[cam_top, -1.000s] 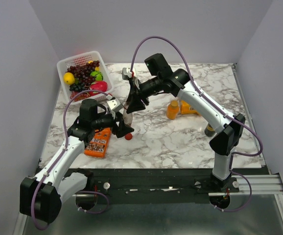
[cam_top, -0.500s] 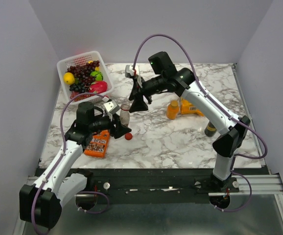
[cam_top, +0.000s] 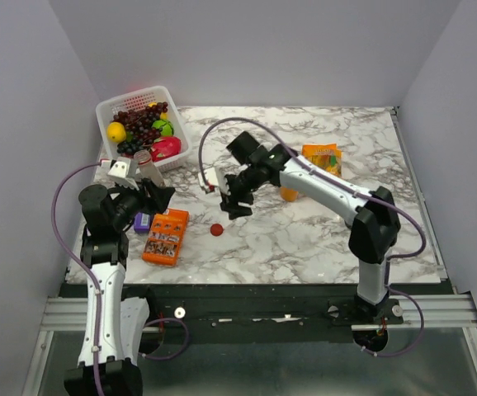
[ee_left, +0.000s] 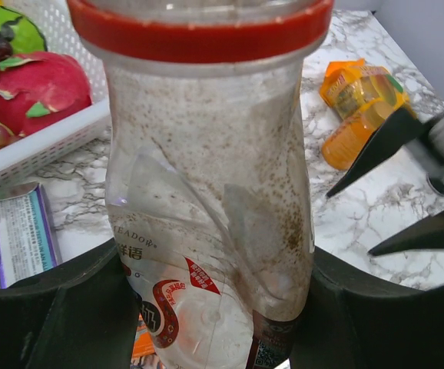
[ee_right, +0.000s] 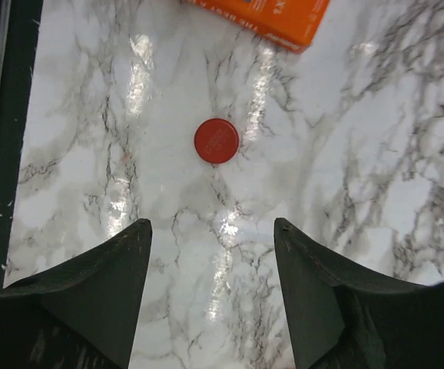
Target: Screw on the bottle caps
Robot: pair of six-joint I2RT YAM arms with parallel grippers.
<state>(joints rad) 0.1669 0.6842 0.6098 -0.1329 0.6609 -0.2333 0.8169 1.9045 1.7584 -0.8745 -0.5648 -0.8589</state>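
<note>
**A:** Left hand (ee_left: 210,315) first. What has it got?

**B:** It is clamped round the lower body of the clear plastic bottle with reddish-brown speckling and a red neck ring (ee_left: 207,177). The bottle is upright at the left side of the marble bench (cam_top: 304,239), just near of the white fruit basket (cam_top: 109,110). Its mouth is cut off at the top of the wrist view, so I cannot see whether it is bare.

**A:** And the cap for it?

**B:** The small round red plastic screw cap (ee_right: 216,141) lies flat on the bench. It is right of the orange box (cam_top: 166,237) and well apart from the bottle.

**A:** The right hand (ee_right: 210,284)?

**B:** Its fingers are spread apart and hold nothing. It points down at the bench, and in its own view the cap lies just beyond the gap between the fingertips.

**A:** So which step is this?

**B:** Fetching the red cap, I judge. The next move calls for centring over the cap, coming straight down and closing on its rim. After that the cap has to go left to the bottle mouth, sit level and be twisted while the left hand grips firmly.

**A:** And further right?

**B:** The small orange plastic juice bottle (ee_left: 347,137) waits beside an orange pouch (cam_top: 321,157), partly behind the right arm. I cannot tell whether it is capped, and I see no orange cap.
</note>
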